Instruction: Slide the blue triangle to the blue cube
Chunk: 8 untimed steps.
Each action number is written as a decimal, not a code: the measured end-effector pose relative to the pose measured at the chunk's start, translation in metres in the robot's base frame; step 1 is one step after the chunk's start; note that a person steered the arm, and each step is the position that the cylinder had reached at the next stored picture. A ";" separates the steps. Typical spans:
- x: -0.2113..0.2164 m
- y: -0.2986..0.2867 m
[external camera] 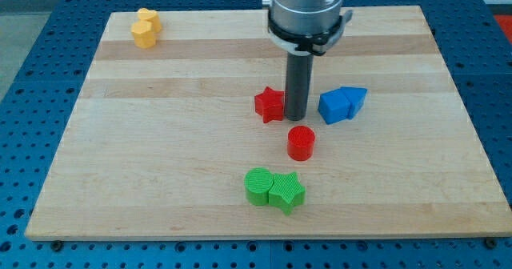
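The blue cube (pixel 334 107) sits right of the board's centre. The blue triangle (pixel 354 98) lies right against the cube's right side, touching it. My tip (pixel 296 115) is down on the board between the red star (pixel 270 104) and the blue cube, a short gap to the cube's left and close beside the star's right edge. The rod hangs from the silver arm at the view's top centre.
A red cylinder (pixel 302 142) stands just below my tip. A green cylinder (pixel 259 186) and a green star (pixel 286 192) touch each other near the view's bottom centre. A yellow block (pixel 146 28) sits at the top left corner of the wooden board (pixel 160 141).
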<state>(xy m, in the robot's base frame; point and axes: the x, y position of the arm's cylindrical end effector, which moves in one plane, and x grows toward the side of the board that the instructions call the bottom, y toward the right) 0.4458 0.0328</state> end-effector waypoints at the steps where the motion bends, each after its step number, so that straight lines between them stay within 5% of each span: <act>1: 0.000 -0.017; 6: -0.023 -0.061; 8: 0.039 -0.061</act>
<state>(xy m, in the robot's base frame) 0.4847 -0.0283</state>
